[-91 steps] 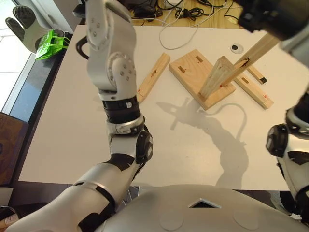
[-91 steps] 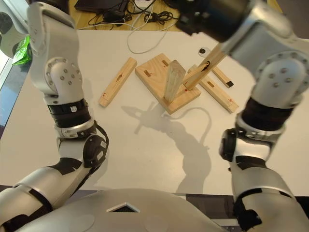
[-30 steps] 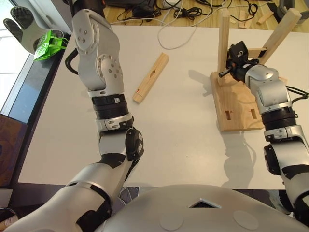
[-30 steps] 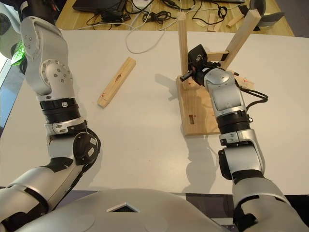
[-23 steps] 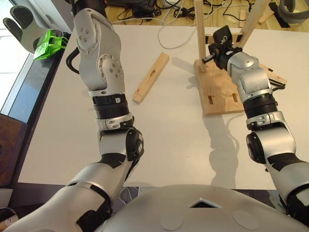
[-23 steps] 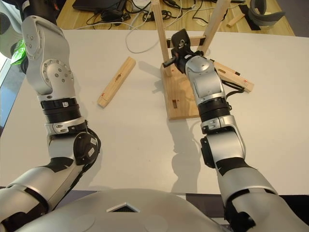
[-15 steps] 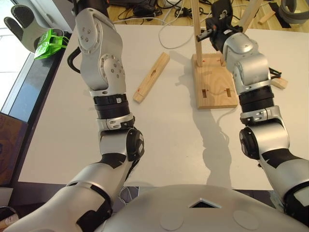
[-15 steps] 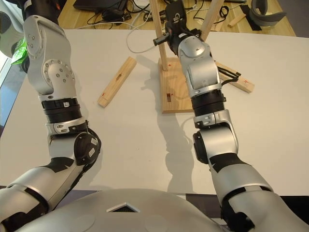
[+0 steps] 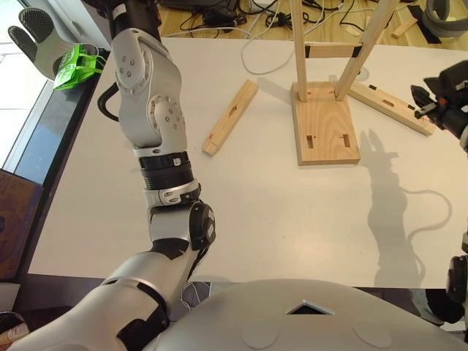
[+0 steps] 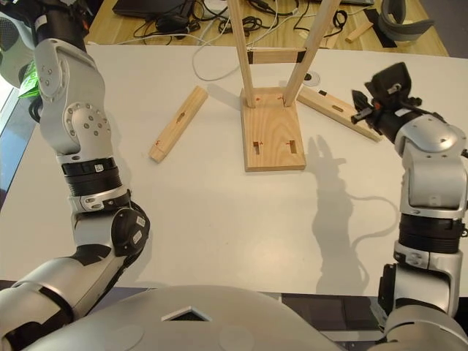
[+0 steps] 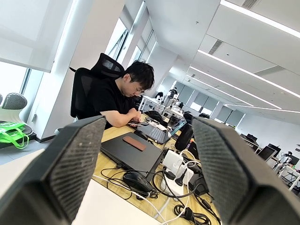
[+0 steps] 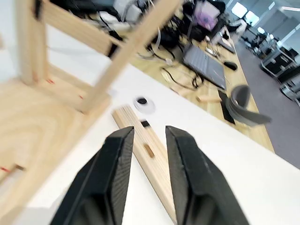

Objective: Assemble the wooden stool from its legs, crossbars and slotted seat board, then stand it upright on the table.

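The slotted seat board (image 10: 273,124) lies flat on the white table. Two legs (image 10: 240,51) stand up from its far end, joined by a crossbar (image 10: 276,55). One loose leg (image 10: 178,123) lies to the board's left, another loose leg (image 10: 338,111) to its right. My right gripper (image 10: 362,102) hangs open just right of that second leg, clear of the stool. In the right wrist view the right gripper (image 12: 149,133) has this slotted leg (image 12: 152,161) beneath its gap, with nothing held. My left gripper (image 11: 147,124) is raised high, wide open and empty.
A small black round part (image 10: 316,76) sits behind the right loose leg. Cables (image 9: 252,22) trail over the table's far edge. A green bag (image 9: 77,66) sits off the left edge. Bare tabletop (image 10: 241,219) spreads in front of the board.
My right gripper has let go of the leg-and-crossbar frame and pulled away to the right. The board with its two legs now rests alone. The left arm stays raised.
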Available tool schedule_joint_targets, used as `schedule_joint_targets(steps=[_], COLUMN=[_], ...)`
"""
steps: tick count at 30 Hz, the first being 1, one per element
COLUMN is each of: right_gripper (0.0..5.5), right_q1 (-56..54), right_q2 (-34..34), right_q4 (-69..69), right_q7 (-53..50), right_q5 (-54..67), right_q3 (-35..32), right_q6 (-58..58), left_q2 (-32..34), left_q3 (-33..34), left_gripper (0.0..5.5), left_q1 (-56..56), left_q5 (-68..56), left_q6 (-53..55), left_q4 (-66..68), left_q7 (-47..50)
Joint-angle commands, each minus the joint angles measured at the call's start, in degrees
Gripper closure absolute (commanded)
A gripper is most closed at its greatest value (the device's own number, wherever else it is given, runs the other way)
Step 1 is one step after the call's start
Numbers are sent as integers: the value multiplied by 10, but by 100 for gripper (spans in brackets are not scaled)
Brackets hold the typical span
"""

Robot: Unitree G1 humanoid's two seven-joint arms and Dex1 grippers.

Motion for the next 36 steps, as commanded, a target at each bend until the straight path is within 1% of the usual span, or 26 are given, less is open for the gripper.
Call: schedule_joint_targets(steps=[1, 4, 8, 9, 14, 18, 21, 28, 32, 36], right_gripper=[347, 293, 235, 229, 229, 229, 229, 229, 229, 229], right_q1=[-62, -145, -239, -256, -327, -334, -322, -306, -312, -309], right_q2=[-9, 6, 29, 33, 54, 61, 71, 103, 119, 111], right_q4=[172, 351, 527, 560, 676, 710, 724, 729, 709, 662], right_q7=[-29, -67, -128, -141, -188, -229, -248, -174, -34, 75], right_q5=[-28, -48, -51, -52, -30, -28, -26, -9, 9, 17], right_q3=[7, 18, 11, 10, -20, -32, -39, -48, -41, -21], right_q6=[-29, -73, -145, -161, -196, -209, -191, -125, -104, -65], left_q2=[1, 3, 4, 3, 1, -3, -6, -4, -5, -6], left_q3=[-3, -3, -5, -5, -9, -12, -14, -14, -14, -15], left_gripper=[211, 211, 211, 211, 211, 211, 211, 211, 211, 211], left_q1=[-1, -3, -6, -7, -9, -8, -9, -12, -10, -4], left_q5=[3, 3, 2, 1, -1, -2, -2, -2, -1, 1], left_q6=[12, 17, 24, 25, 41, 51, 60, 70, 68, 62], left_q4=[-7, -9, -9, -9, -16, -22, -27, -30, -29, -25], left_q7=[5, 5, 2, 1, 3, 3, 4, 1, -2, -3])
